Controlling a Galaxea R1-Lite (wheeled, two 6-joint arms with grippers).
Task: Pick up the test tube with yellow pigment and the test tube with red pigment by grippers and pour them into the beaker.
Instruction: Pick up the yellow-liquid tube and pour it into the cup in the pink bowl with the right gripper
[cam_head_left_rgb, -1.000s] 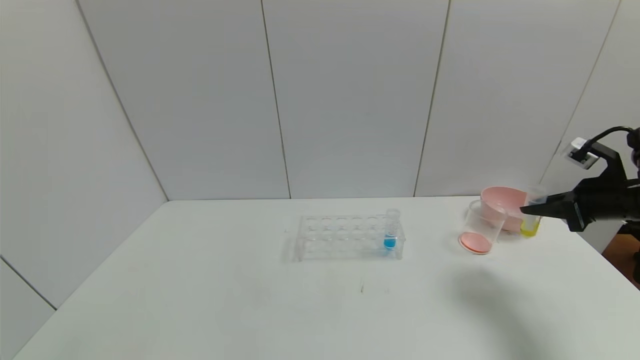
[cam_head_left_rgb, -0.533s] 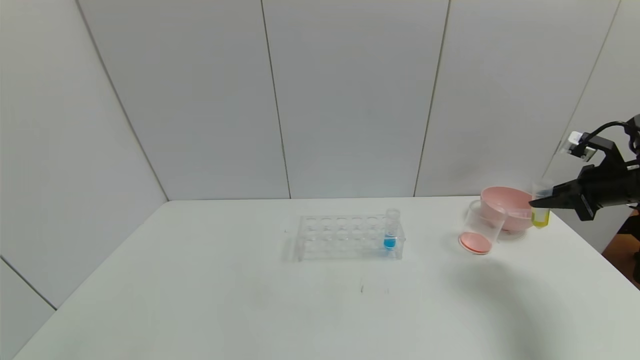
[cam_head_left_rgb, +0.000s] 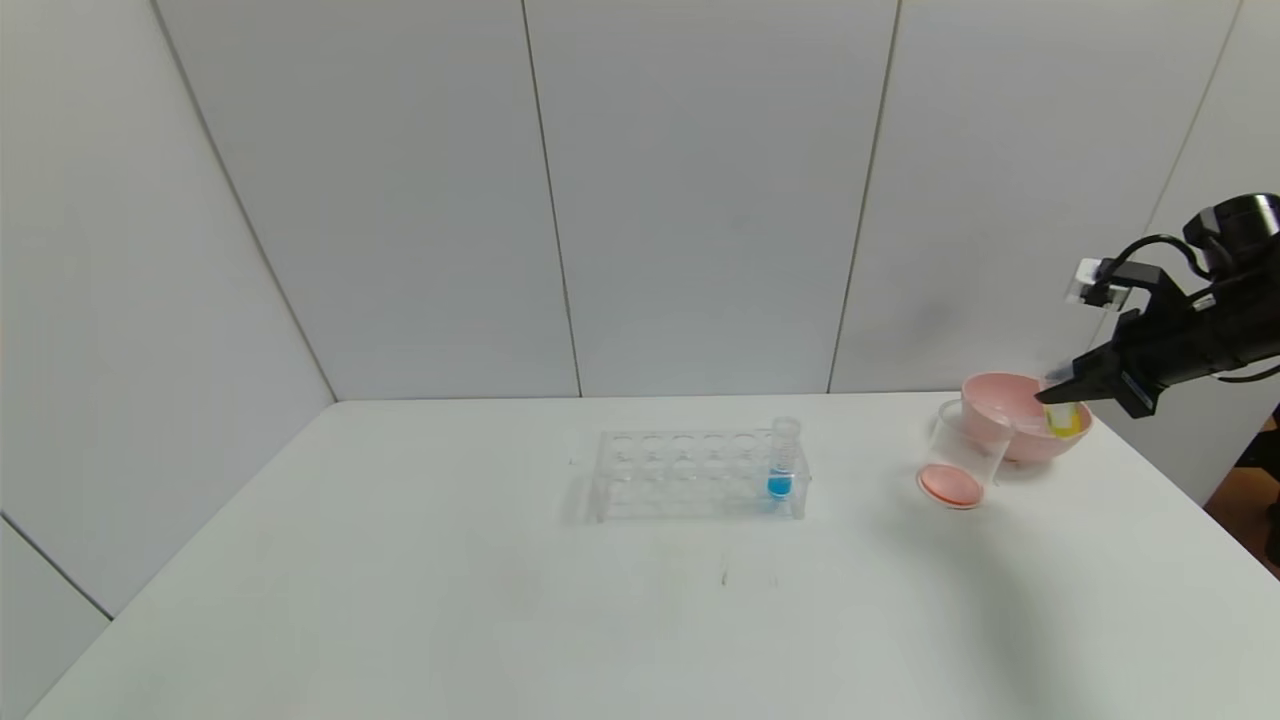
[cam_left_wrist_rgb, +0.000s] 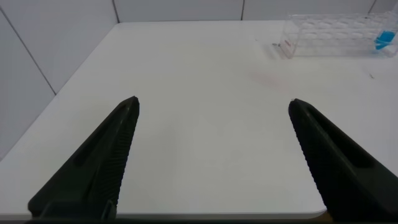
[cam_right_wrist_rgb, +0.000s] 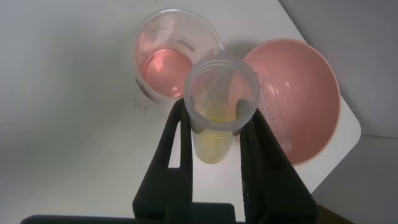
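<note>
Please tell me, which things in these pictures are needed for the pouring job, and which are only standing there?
For the job:
- yellow tube, held tilted by the right gripper
- beaker, pink-red liquid already inside
- left gripper, open above the table

Only standing there:
- pink bowl
- rack
- blue tube in the rack

White bench (cam_head_left_rgb: 420, 600) with a matte top, set in a corner. Pale grey panelled walls (cam_head_left_rgb: 700, 200) rise behind it and on both sides, divided by thin dark vertical seams. Lighting is even and soft, with faint shadows on the bench. A strip of brown floor (cam_head_left_rgb: 1245, 515) shows past the bench's right edge.
</note>
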